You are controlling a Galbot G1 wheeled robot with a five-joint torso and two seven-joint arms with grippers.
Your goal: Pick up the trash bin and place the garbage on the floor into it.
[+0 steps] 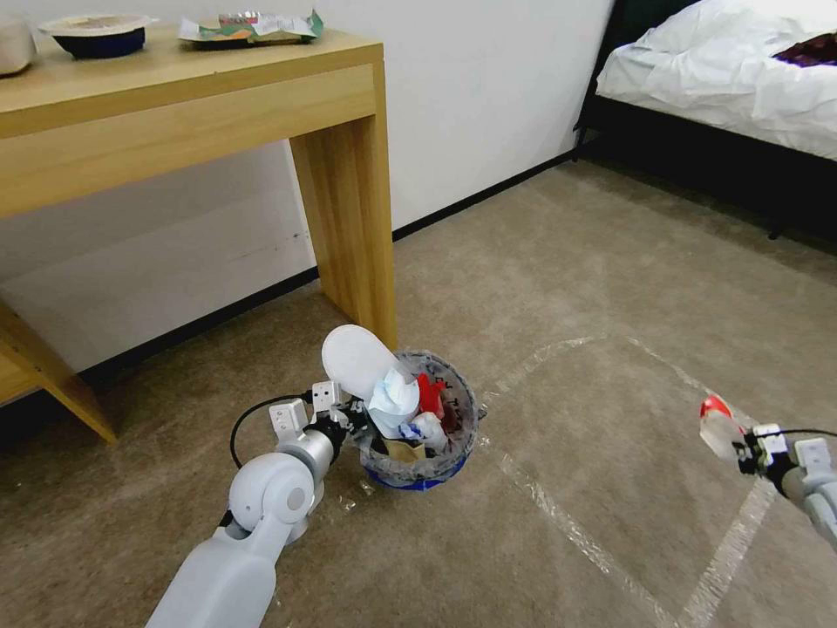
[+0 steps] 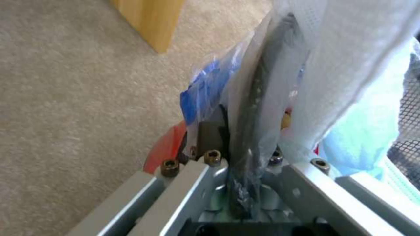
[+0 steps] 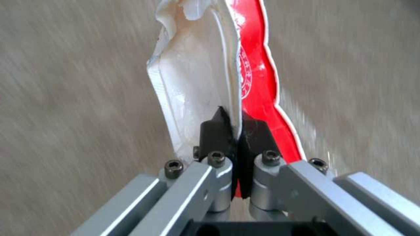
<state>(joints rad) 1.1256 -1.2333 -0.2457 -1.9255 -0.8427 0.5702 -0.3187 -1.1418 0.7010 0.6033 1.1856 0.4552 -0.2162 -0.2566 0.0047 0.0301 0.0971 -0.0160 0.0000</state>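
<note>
Beige carpet (image 1: 610,262) with tape lines, white wall (image 1: 488,87), wooden desk (image 1: 174,96), white-sheeted bed (image 1: 732,78) at far right

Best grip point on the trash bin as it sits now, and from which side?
Take the trash bin by its rim, from the robot's left, where the left tool is clamped on it. The slipper and papers stick up out of the middle, so a grip from above looks blocked. The right tool holds the red wrapper.

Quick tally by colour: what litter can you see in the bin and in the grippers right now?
White: 2, the slipper and the crumpled paper, both in the trash bin.
Red: 2, a piece in the bin and the wrapper in the right gripper.
Brown: 1, the paper bag.
Total: 5.
</note>
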